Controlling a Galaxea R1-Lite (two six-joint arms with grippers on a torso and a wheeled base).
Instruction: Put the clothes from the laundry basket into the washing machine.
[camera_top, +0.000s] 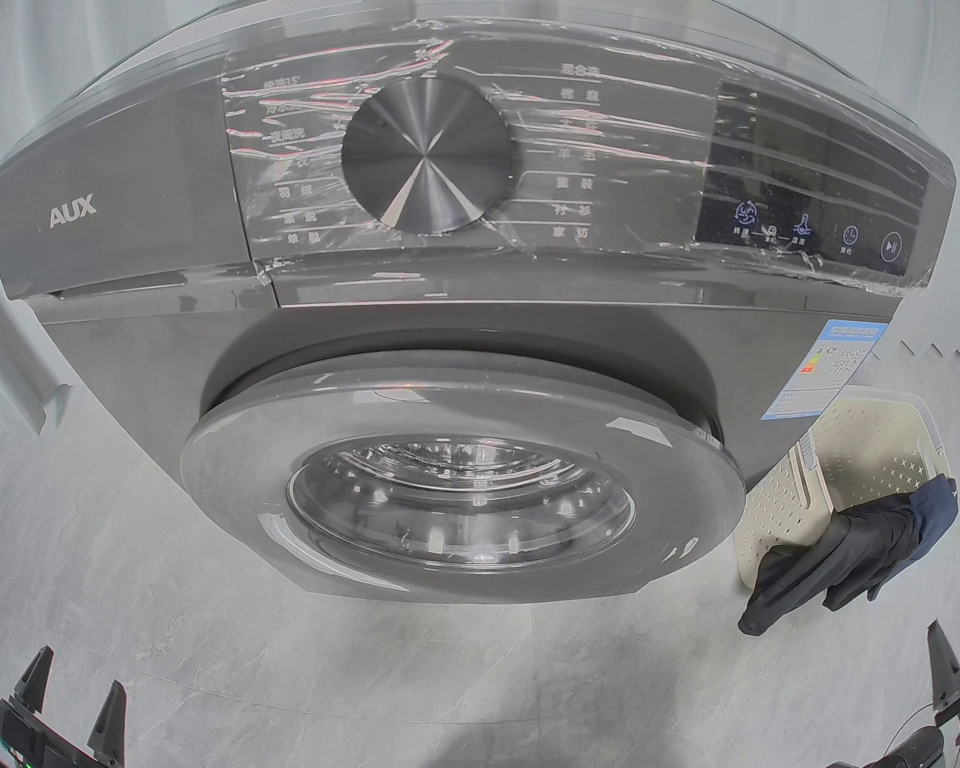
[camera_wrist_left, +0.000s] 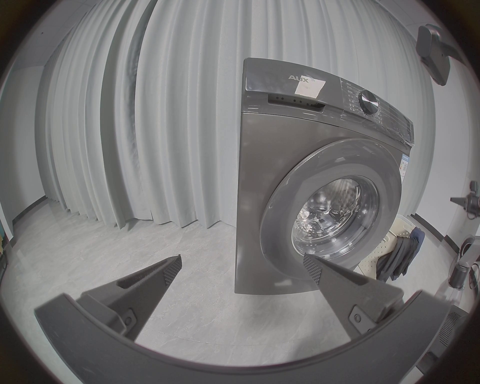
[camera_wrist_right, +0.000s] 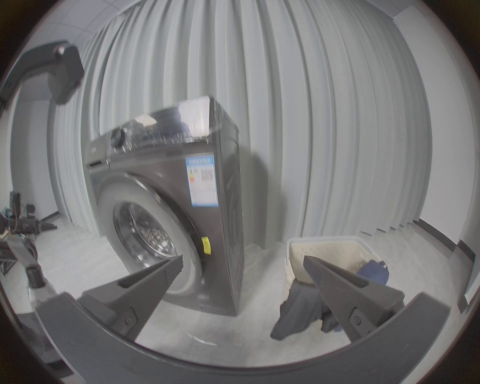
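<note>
Washing machine (camera_top: 460, 330) on the floor (camera_top: 300, 660) dead ahead at 12 o'clock, curtain (camera_wrist_left: 150, 125) behind it. Door (camera_top: 460, 500) on its front, dial (camera_top: 428, 152) above the door at 12 o'clock. Laundry basket (camera_top: 880, 450) on the floor at 3 o'clock of the door, just beside the machine. Clothes (camera_top: 850, 560) hang over the basket's near rim, down to the floor.

Washing machine (camera_top: 480, 330) top cropped, basket (camera_top: 880, 450) rim partly under clothes (camera_top: 850, 555)
</note>
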